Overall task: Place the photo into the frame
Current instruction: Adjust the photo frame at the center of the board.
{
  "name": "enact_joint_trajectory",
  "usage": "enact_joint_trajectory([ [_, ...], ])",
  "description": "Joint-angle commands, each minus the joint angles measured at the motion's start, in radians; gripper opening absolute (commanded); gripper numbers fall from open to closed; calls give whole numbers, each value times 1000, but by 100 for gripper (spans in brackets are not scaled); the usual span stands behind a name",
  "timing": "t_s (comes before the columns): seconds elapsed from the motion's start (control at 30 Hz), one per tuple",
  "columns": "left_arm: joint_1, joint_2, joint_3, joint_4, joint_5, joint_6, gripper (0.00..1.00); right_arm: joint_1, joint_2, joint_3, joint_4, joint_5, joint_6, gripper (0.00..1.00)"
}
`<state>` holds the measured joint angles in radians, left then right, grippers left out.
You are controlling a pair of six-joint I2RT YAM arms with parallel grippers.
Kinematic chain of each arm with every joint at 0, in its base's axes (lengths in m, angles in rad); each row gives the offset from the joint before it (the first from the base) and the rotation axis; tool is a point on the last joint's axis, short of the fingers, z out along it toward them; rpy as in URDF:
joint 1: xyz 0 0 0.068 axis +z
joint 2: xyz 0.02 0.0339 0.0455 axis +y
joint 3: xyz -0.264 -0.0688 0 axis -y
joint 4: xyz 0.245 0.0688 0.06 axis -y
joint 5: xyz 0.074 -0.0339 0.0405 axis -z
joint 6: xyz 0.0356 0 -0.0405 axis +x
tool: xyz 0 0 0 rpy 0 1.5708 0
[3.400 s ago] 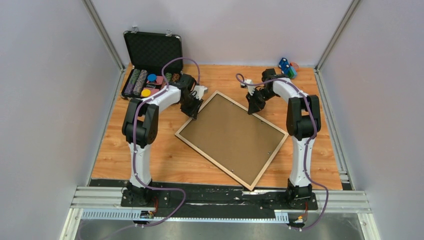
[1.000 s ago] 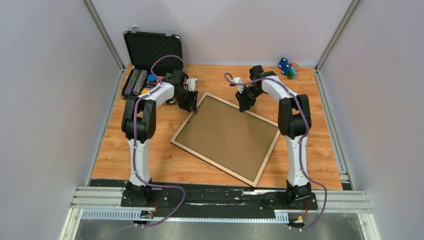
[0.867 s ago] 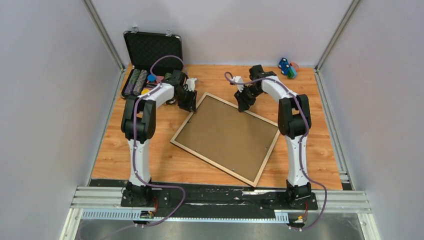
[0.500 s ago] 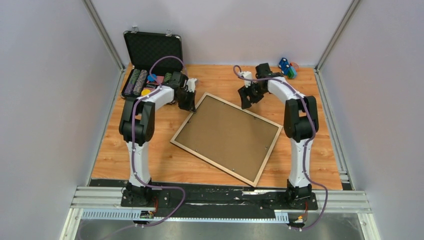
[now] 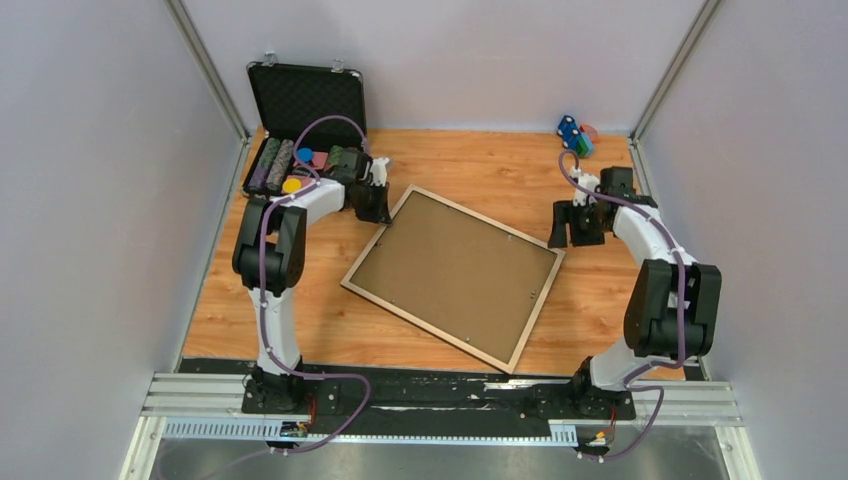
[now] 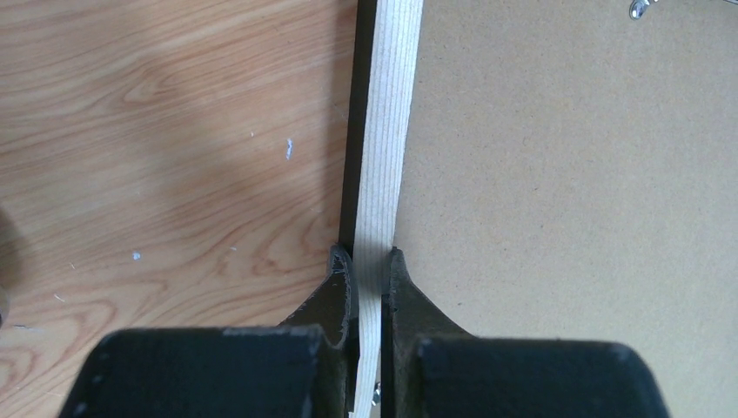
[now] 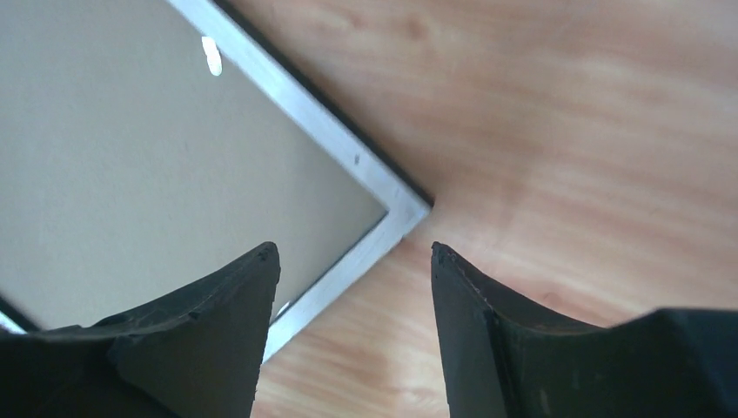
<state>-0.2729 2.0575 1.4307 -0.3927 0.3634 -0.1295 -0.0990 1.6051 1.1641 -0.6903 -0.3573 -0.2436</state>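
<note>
The frame (image 5: 425, 328) lies flat on the wooden table, turned at an angle, its pale back rim up and a brown backing board (image 5: 455, 275) filling it. My left gripper (image 5: 378, 212) is at the frame's upper left edge. In the left wrist view that gripper (image 6: 372, 261) is shut on the pale wooden edge (image 6: 387, 131), one finger outside and one on the board side. My right gripper (image 5: 572, 235) hangs open just off the frame's right corner. In the right wrist view its jaws (image 7: 352, 252) stand wide apart with the frame corner (image 7: 348, 152) ahead of them, untouched. The photo is out of view.
An open black chip case (image 5: 305, 110) with stacks of coloured chips (image 5: 290, 165) stands at the back left, close behind my left arm. A few small coloured toys (image 5: 575, 135) lie in the back right corner. Grey walls close in both sides.
My right gripper let go of the frame's far edge, opened and swung right and nearer, to the frame's right corner. My left gripper shut on the frame's left edge.
</note>
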Motion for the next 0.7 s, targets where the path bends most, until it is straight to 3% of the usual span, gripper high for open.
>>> enact_joint_trajectory([
  [0.0,7,-19,-58,-38,-7,-85,0,-12,-58,-122,14,-27,64,62],
  [0.17,8,-33,-70,-33,5,-89,0,-36,-81,-199,17,-51,94,60],
  [0.4,8,-59,-90,-23,4,-86,0,-54,25,-169,19,-99,109,56],
  [0.67,23,-135,-211,56,56,-91,0,-54,176,-52,31,-131,133,36],
])
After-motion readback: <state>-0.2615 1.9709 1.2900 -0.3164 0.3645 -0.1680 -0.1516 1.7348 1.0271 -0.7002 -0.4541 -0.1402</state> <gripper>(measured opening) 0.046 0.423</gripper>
